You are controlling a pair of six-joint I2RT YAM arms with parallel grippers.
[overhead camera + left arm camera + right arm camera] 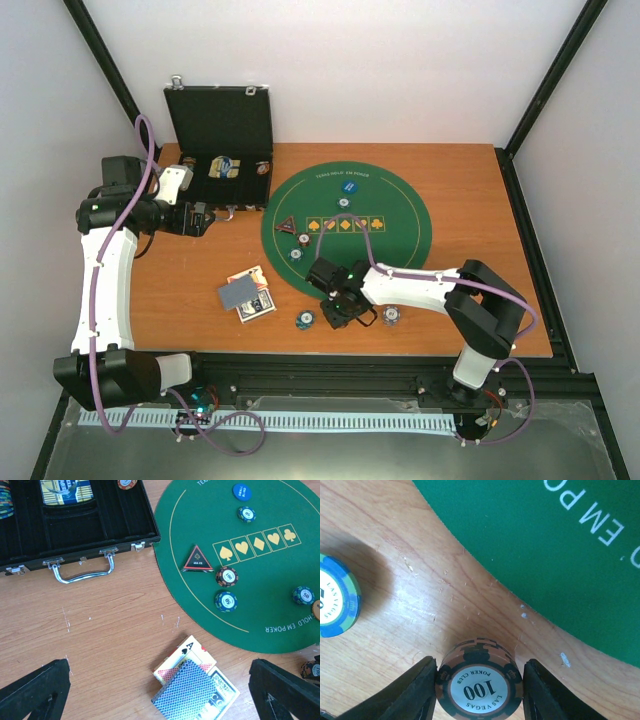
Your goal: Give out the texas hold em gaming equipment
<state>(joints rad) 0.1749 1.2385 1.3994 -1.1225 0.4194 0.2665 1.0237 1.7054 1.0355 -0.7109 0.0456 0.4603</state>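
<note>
Landmark: round green mat (400, 205), felt-like nap, printed with five yellow suit boxes.

Far left of mat: black case (220, 125), lid up. Hard shell, metal handle (82, 572) and latches. The moulded trays hold a striped chip stack (4, 505) and a printed blue box (62, 490), neither handed out yet.

Left of mat, by the case front: left hand (200, 218), fingers spread full wide with nothing between them. It hangs over the table (480, 300), wood-grain laminate, lightly scratched.

Near-left of mat, off its edge: playing cards (192, 692) in a loose heap. A grey-blue lattice back lies on top, an ace of spades face-up beneath. Thin and glossy. They look undealt, and every suit box is vacant.

On mat, left part: triangular token (196, 560), dark with a red edge. A dark-rimmed chip (226, 576) sits just beside its corner and a teal chip (225, 601) near that.

On mat, far side: blue disc (242, 492), smooth and flat.

Near side of mat, just off its rim: stack of blue-green chips on the wood. Next right, right hand (338, 312) is about to pinch a brown chip (479, 682), pads beside its ribbed rim on both sides. The chip lies flat, not lifted.

Judgement: roughly midway. Token, disc and several chips are placed. The case stock, the off-mat chips and all the cards remain.
</note>
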